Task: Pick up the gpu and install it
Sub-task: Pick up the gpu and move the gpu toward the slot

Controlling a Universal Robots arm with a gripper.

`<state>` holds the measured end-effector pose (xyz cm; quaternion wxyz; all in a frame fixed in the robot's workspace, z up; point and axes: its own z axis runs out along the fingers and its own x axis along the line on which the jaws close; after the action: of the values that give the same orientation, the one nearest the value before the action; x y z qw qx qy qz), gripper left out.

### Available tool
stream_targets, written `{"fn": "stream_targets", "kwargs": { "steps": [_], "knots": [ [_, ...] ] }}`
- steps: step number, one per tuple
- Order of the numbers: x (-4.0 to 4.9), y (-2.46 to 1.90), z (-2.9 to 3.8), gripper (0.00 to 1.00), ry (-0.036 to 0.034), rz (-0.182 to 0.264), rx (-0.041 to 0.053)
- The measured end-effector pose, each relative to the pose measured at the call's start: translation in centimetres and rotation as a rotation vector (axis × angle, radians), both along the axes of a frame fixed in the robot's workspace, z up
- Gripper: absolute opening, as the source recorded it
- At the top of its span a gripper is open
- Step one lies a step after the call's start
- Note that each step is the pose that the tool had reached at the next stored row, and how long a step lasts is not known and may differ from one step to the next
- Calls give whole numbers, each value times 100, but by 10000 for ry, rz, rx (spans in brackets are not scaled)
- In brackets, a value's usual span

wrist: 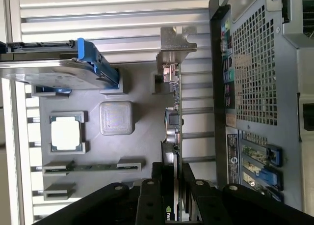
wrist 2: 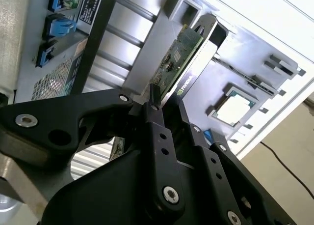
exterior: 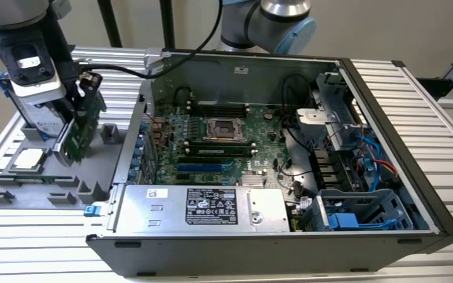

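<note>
gripper (wrist: 172,183) is holding the gpu (wrist: 175,112): fingers (wrist: 149,198) are closed most of the way, pinching the thin board between them, gap only card-thick in both wrist views

gpu is sitting outside the PC case (exterior: 384,135), over the grey parts tray (exterior: 22,191) at the exterior view's left, just beside the case wall. Card is standing on edge and leaning slightly in the exterior view, with the metal bracket (wrist: 175,41) at the end away from the fingers. Can't tell whether its lower edge is touching the tray or hanging just clear of it

Hard drive in blue frame (wrist: 54,70) is standing on edge in the tray near the gpu, apart from it. CPU chip (wrist: 66,134) is lying flat in its tray pocket, well apart from the card

Case is lying open on the slatted tabletop (exterior: 22,242), motherboard (exterior: 210,144) facing up, power supply (exterior: 203,206) along the near side
</note>
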<state>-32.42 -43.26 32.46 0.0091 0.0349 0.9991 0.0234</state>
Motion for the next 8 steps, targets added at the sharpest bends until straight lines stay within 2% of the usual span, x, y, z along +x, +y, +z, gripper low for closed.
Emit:
{"fn": "stream_targets", "kwargs": {
  "steps": [8],
  "knots": [
    [0,0,112,0,0,1,0]
  ]
}}
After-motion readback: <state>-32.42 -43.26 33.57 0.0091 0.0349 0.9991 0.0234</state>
